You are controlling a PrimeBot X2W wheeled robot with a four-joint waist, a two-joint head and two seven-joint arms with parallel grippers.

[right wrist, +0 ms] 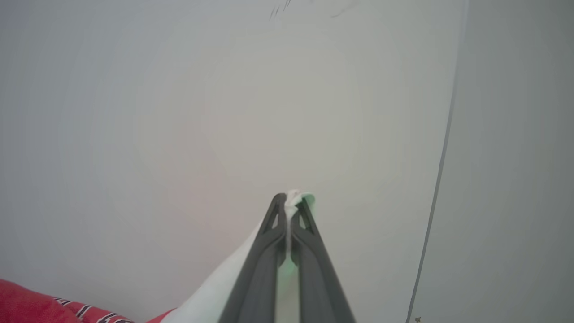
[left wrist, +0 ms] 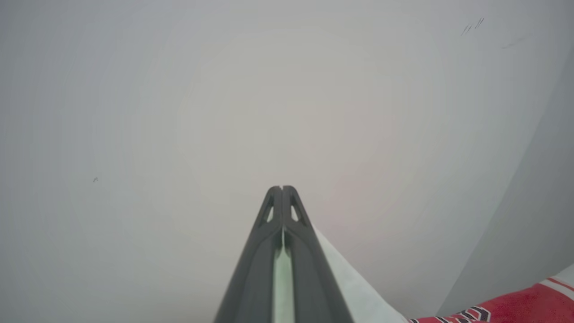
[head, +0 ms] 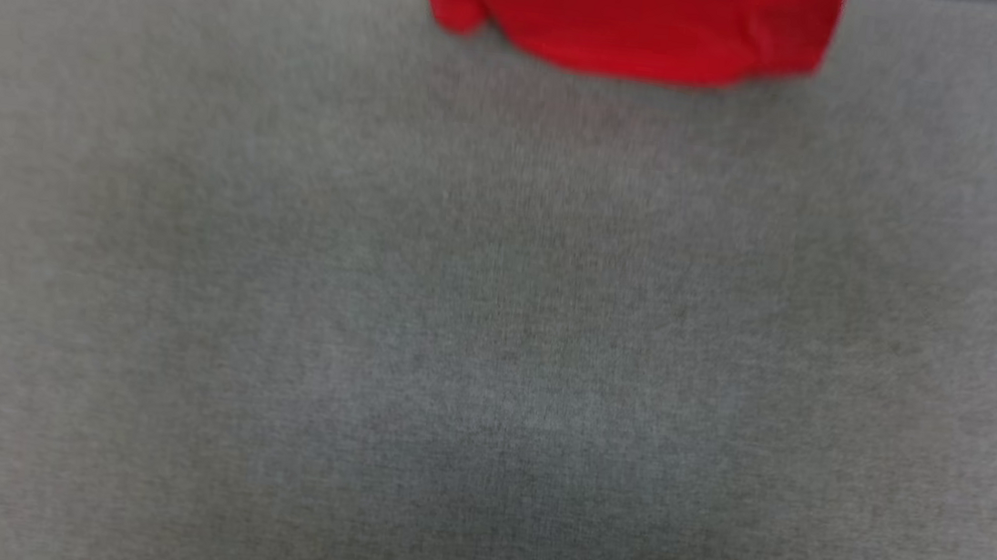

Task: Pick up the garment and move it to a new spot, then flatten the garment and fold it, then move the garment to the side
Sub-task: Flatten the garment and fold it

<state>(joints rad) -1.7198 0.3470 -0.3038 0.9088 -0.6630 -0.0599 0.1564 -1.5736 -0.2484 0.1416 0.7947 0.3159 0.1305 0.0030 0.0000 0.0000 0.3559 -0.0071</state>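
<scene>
Firmly on white edges of the garment [head: 633, 19], left gripper [left wrist: 282, 188] and right gripper [right wrist: 289, 197]; grey surface [head: 495, 316] beneath.

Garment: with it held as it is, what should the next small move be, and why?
Probably lower both arms to lay the garment on the grey surface. The left claw and right claw are each shut on a white sleeve, and the red hem shows at the head view's top edge, with open surface below it.
</scene>
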